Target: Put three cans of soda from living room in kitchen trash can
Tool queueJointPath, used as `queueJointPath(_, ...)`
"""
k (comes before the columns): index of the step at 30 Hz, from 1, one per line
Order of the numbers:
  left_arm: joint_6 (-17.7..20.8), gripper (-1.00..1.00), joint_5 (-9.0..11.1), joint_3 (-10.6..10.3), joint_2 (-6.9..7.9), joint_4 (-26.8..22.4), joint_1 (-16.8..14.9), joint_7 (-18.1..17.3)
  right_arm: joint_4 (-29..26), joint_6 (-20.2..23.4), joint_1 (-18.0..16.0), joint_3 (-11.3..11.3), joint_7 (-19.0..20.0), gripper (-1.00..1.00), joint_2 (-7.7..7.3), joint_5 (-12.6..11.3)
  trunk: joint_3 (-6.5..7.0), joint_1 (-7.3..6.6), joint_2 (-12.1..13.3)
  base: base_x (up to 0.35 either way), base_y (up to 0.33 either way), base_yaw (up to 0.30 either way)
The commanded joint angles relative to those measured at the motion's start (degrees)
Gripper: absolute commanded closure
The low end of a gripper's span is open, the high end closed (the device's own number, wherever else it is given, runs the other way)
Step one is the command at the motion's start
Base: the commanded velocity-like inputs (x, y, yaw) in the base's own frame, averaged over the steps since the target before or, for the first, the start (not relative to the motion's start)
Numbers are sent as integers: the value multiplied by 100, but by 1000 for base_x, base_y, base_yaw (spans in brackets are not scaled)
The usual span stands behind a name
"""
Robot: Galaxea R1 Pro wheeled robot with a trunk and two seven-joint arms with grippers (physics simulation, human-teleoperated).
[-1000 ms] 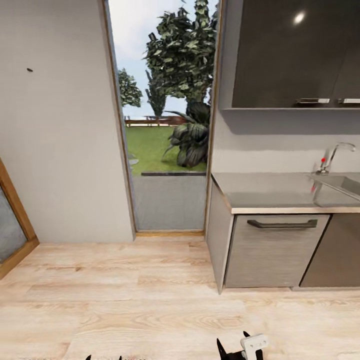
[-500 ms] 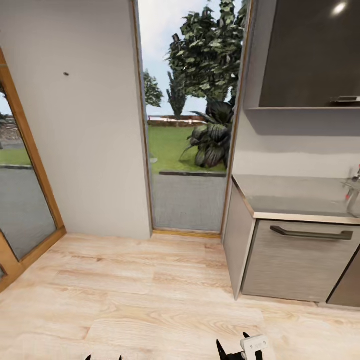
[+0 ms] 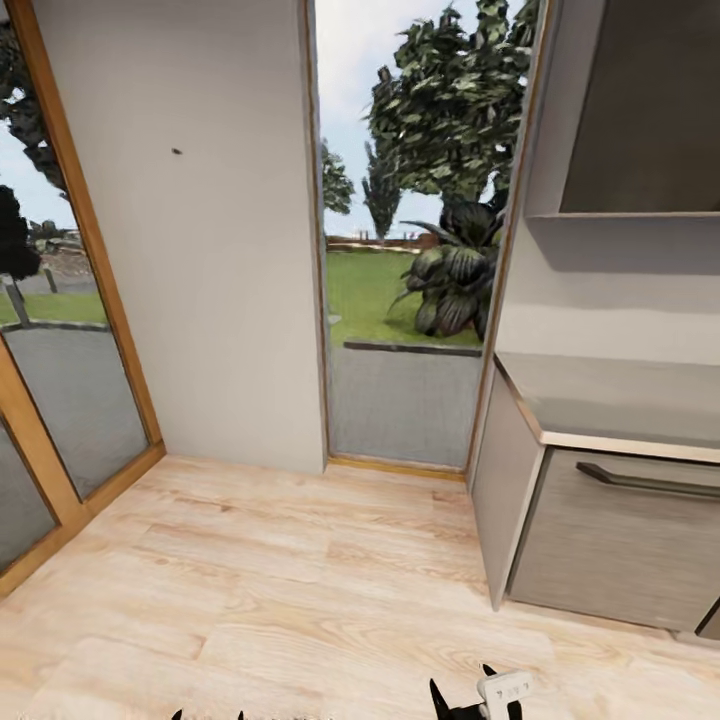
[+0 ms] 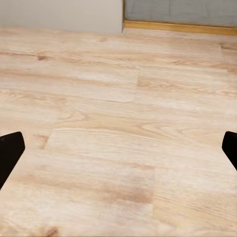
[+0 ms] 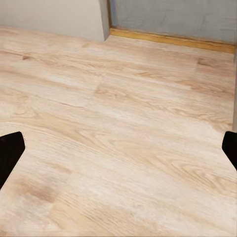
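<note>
Kitchen (image 3: 620, 400) steel countertop beside glass door (image 3: 410, 300), left hand (image 4: 118, 148) apart, right hand (image 5: 118, 148) apart.

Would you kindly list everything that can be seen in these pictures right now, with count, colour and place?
Pale wood-plank floor: one, light tan, across the lower part of the head view and under both wrist cameras.
Plain grey wall panel: one, light grey, between the two glazed openings.
Tall wood-framed glass door: one, tan frame, centre, with lawn, trees and a dark leafy plant outside.
Wood-framed window: one, tan frame, far left.
Steel countertop: one, grey, at right.
Grey lower cabinet with dark bar handle: one, under the countertop.
Glossy dark upper cabinet: one, upper right.
Left gripper: one, black, jaws wide apart, nothing between.
Right gripper: one, black, jaws wide apart, nothing between.
</note>
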Motion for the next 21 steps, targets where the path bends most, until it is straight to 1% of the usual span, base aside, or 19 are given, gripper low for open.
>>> queueJointPath(1,0,-100,0,-1,0,0,0,0,1,1,0,0,0,-100,14,1,-5,0,0,0,0,134)
queueJointPath(4,0,-100,0,0,0,0,0,0,3,5,0,0,-1,-100,52,2,-23,0,0,0,0,148)
queueJointPath(11,0,-100,0,1,0,1,0,0,121,7,-10,19,-6,-100,87,10,-68,0,0,0,0,162)
queueJointPath(14,0,-100,0,-1,0,1,0,0,163,7,-15,30,-135,-100,91,11,-89,0,0,0,0,172)
queueJointPath(15,0,-100,0,-2,0,1,0,0,172,7,-16,49,-239,-100,92,11,-95,0,0,0,0,176)
queueJointPath(16,0,-100,0,-2,0,1,0,0,172,7,-16,49,-239,-100,92,11,-102,0,0,0,0,176)
queueJointPath(17,0,-100,0,-2,0,1,0,0,178,7,-17,104,-327,-100,92,11,-108,0,0,0,0,179)
queueJointPath(20,0,-100,0,0,0,1,0,0,195,7,-17,227,-415,-100,89,11,-127,0,0,0,0,181)
queueJointPath(21,0,-100,0,1,0,1,0,0,223,6,-19,305,-461,-100,87,11,-134,0,0,0,0,184)
